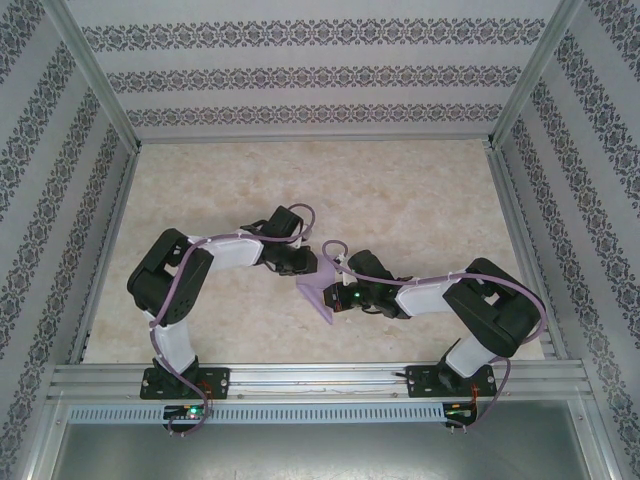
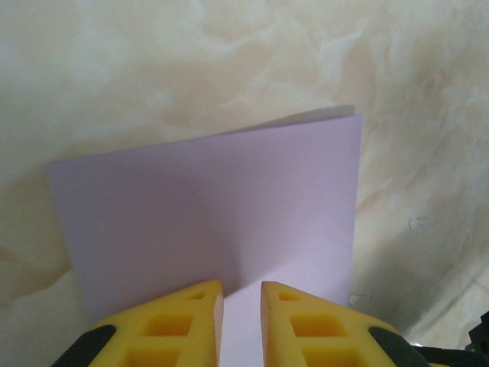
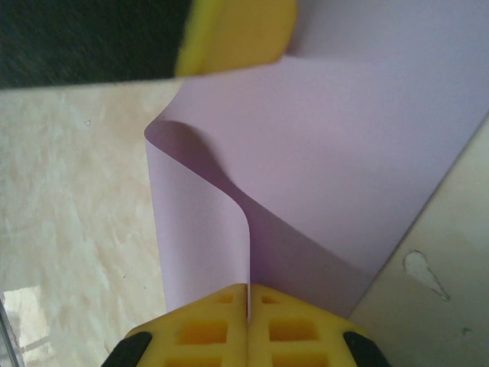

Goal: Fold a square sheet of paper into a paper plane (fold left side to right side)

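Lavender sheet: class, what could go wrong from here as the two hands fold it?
1. The right hand pinches one edge of the sheet, which bulges in a loose curl; flattened so, the crease may land crooked.
2. The left hand is open, so the sheet might slide.

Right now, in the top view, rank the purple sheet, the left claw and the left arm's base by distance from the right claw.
1. Purple sheet: pinched in the right claw.
2. Left claw: just up-left.
3. Left arm's base: far left, near edge.
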Tool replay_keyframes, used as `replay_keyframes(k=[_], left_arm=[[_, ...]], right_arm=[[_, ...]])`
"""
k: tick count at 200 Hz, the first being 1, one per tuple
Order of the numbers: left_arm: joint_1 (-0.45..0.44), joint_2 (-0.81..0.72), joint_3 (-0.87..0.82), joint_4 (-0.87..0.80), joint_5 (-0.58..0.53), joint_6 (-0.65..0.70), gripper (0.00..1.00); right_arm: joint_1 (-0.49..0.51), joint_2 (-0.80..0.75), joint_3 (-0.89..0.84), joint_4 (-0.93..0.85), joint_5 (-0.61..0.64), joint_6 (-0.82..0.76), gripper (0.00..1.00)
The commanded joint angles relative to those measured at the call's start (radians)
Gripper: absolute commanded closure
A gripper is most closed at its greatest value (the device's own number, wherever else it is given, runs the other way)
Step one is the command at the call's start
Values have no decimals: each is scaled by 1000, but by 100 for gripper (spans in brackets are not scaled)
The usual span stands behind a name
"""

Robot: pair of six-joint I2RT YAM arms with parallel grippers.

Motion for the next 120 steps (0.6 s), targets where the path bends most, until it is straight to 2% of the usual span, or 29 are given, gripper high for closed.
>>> replay_keyframes(k=[1,69,120], left_arm=[[17,-94,18,-57,-73,19,80],[75,-367,-148,-52,-115,43,82],[73,-500,-310,64,-20,-23,86]], right_arm=[[11,49,-29,-44,48,-25,100],[15,55,-10,-72,54,-25,100],[15,48,-4,-101,63,-29,100]])
